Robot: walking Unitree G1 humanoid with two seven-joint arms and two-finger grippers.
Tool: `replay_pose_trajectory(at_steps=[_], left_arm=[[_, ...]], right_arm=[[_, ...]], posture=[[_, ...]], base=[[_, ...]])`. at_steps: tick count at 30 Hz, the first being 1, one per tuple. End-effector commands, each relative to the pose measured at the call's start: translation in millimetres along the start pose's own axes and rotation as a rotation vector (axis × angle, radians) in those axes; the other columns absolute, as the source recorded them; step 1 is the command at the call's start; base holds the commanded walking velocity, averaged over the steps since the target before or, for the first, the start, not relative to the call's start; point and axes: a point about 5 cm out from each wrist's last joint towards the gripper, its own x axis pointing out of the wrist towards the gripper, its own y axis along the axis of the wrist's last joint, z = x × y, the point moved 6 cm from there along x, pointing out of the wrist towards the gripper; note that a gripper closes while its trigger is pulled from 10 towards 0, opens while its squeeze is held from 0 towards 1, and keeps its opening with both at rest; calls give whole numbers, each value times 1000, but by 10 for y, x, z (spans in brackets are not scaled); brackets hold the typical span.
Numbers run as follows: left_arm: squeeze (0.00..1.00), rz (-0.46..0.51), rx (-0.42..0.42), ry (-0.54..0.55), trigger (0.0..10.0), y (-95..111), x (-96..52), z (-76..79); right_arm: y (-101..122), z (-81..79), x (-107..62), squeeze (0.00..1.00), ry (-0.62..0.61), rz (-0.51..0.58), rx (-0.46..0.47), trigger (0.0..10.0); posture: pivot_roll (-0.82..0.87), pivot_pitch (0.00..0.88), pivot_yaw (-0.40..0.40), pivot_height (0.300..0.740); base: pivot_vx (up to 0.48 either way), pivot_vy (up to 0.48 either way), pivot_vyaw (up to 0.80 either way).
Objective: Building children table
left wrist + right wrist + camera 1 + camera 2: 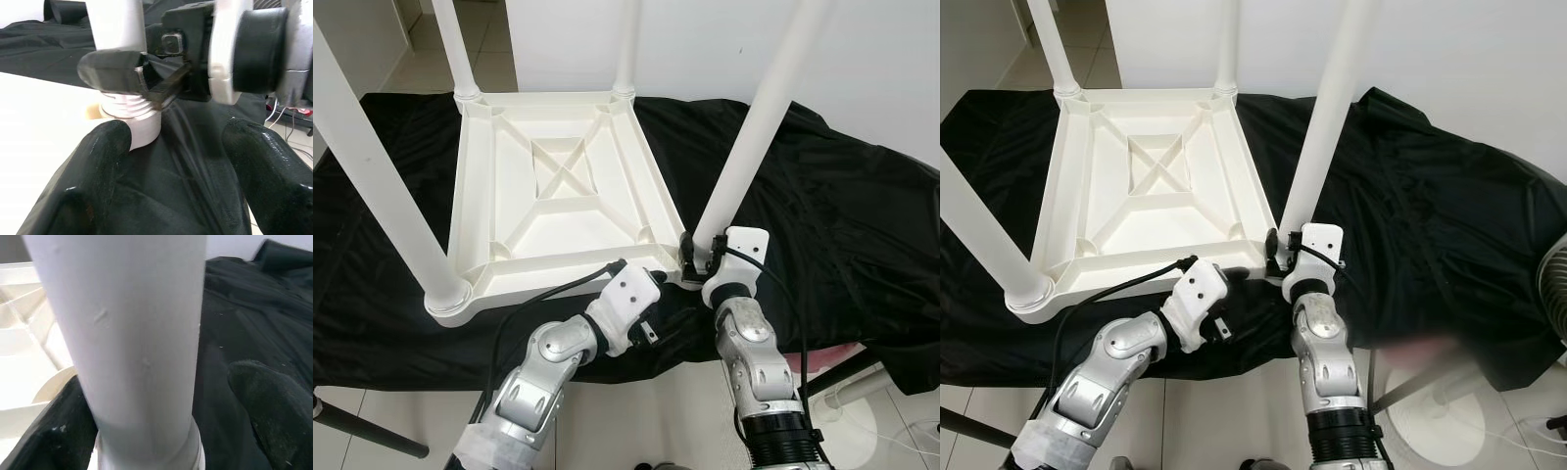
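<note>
While the small white table (558,186) lies upside down on the black cloth (832,215) over the worktop, we work at its near right corner, where the fourth leg (759,122) stands in its socket with a few threads showing above the collar. Three other legs already stand at their corners. Our right claw (697,253) reaches around the foot of this leg, one finger on each side; from the right wrist view the far finger (266,396) seems a little off the tube, so we judge the grip loose, not clamped. Our left claw (171,161) hovers just beside the same corner, its fingers spread wide apart with nothing between them.

To finish well, we should close the right claw firmly low on the leg, keep the leg upright so the thread does not cross, and turn it in short strokes until the collar meets the socket. The left claw could steady the table frame against twisting on the slippery cloth.
</note>
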Motion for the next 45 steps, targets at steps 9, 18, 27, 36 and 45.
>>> replay_pose_trajectory(at_steps=[9, 18, 27, 36, 45], left_arm=[[0, -26, 30, 125, 10000, -44, -93, -264], [0, -24, 29, 85, 10000, -58, -171, -233], [0, -12, 14, 32, 10000, -29, -123, -103], [0, -4, 29, 32, 10000, -9, -66, -93], [0, -5, 35, 44, 10000, -16, -80, -117]], right_arm=[[69, 46, -17, 0, 160, 45, -10, 10000], [30, 132, 2, 0, 285, 20, -132, 10000], [61, 11, 6, 0, 471, 27, -152, 10000], [-50, -99, 90, 0, 598, -18, -222, 0], [-118, -85, 62, 0, 585, -42, -195, 10000]], posture=[[-47, 102, -55, 740], [-46, 105, -54, 740], [-55, 101, -53, 740], [-41, 84, -58, 740], [-39, 65, -72, 740]], base=[[0, 0, 0], [0, 0, 0], [0, 0, 0], [0, 0, 0], [0, 0, 0]])
